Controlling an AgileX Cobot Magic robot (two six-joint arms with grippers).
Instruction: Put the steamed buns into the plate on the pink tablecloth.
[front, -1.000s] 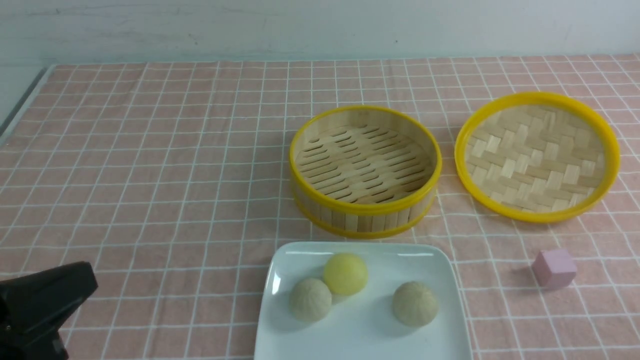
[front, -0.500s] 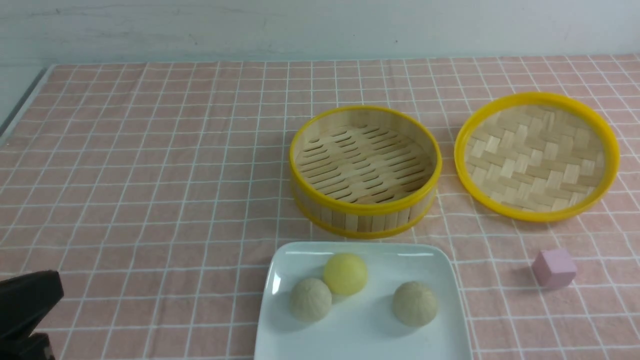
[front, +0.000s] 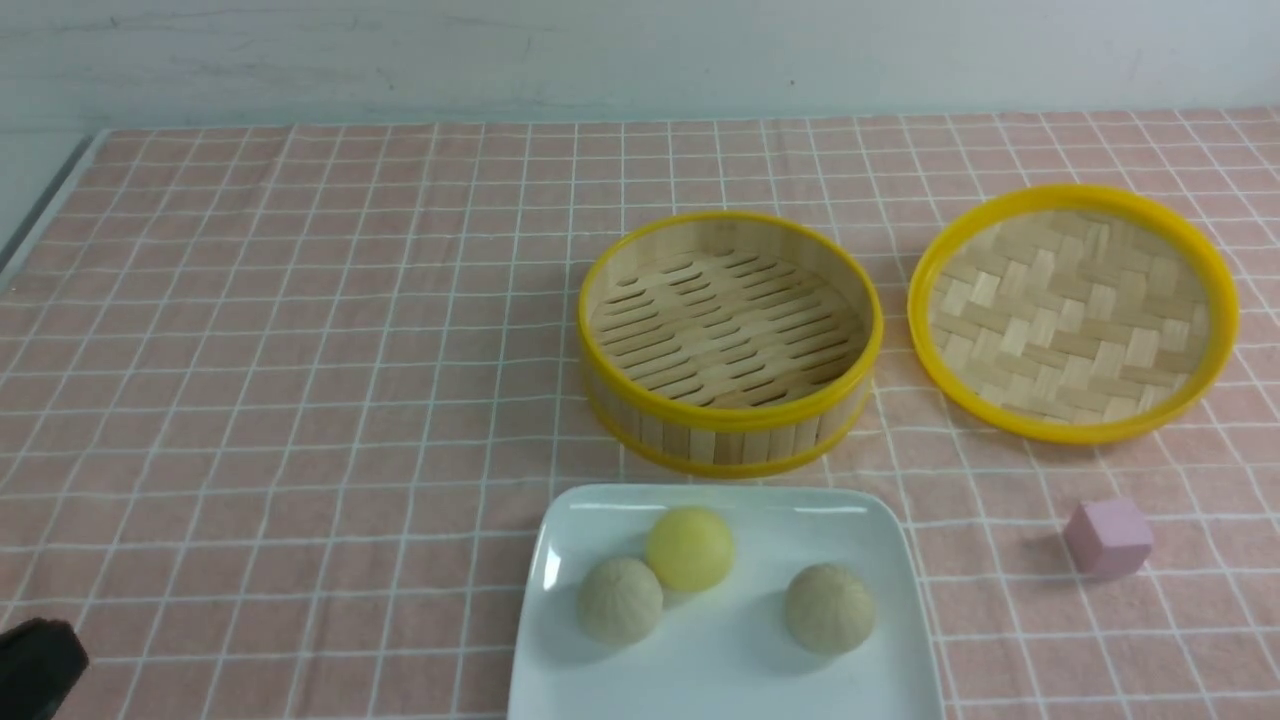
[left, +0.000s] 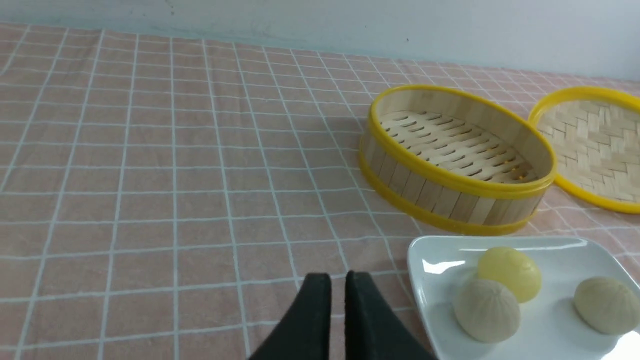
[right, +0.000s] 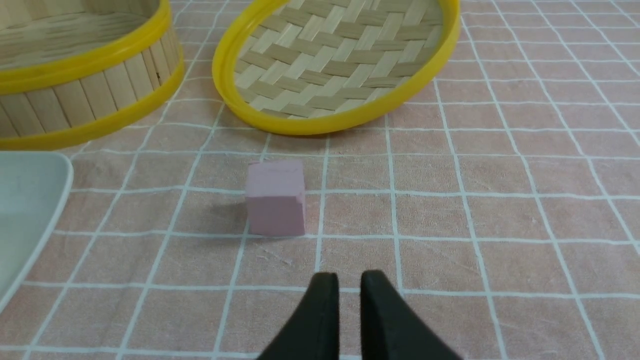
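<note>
Since all three small round steamed buns (front: 690, 548) sit on the glossy white square plate (front: 890, 540) at the near edge of the salmon-pink gridded tablecloth (front: 300, 350), the task looks done (bamboo basket (front: 730, 425) bare); left gripper (left: 338, 285) and right gripper (right: 349, 285) show a narrow gap, holding nothing.

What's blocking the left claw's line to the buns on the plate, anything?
Nothing visible. Only bare pink tablecloth lies between the left claw and the plate; all three steamed buns already sit on it. The basket stands beyond the plate.
</note>
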